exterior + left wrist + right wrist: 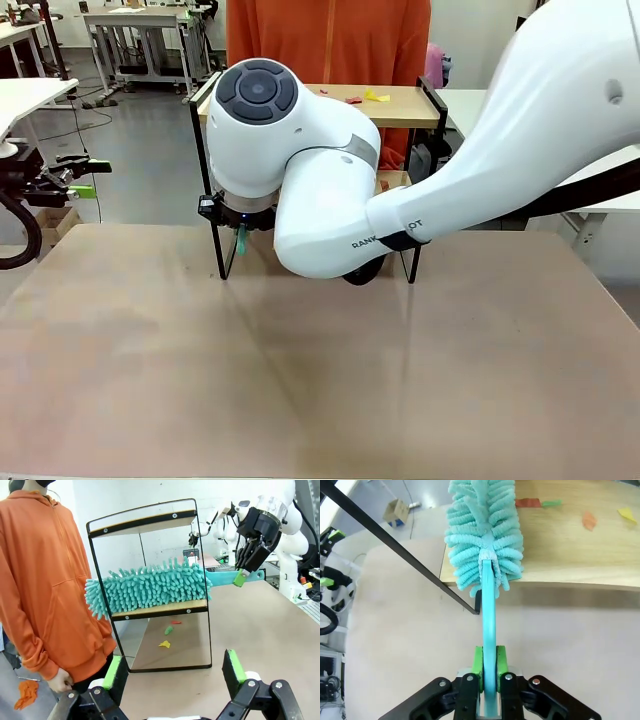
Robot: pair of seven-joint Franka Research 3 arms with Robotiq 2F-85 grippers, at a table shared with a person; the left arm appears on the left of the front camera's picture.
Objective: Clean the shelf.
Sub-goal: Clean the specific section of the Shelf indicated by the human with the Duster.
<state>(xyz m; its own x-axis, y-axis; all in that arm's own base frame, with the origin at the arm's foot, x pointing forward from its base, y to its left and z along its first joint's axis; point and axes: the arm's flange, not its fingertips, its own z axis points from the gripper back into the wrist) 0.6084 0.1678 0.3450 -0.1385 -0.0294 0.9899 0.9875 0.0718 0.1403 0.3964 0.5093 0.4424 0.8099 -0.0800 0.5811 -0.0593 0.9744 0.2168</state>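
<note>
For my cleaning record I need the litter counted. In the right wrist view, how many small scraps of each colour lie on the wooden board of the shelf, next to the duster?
red scrap: 1
green scrap: 1
orange scrap: 1
yellow scrap: 1
Total on this board of the shelf: 4

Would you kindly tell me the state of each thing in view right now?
shelf, upright with its top board not yet clean.
duster, head lying on the lower board, handle gripped.
coloured scraps, loose on the top board.
right hand, shut on the duster handle.
left hand, open, empty, away from the shelf.
</note>
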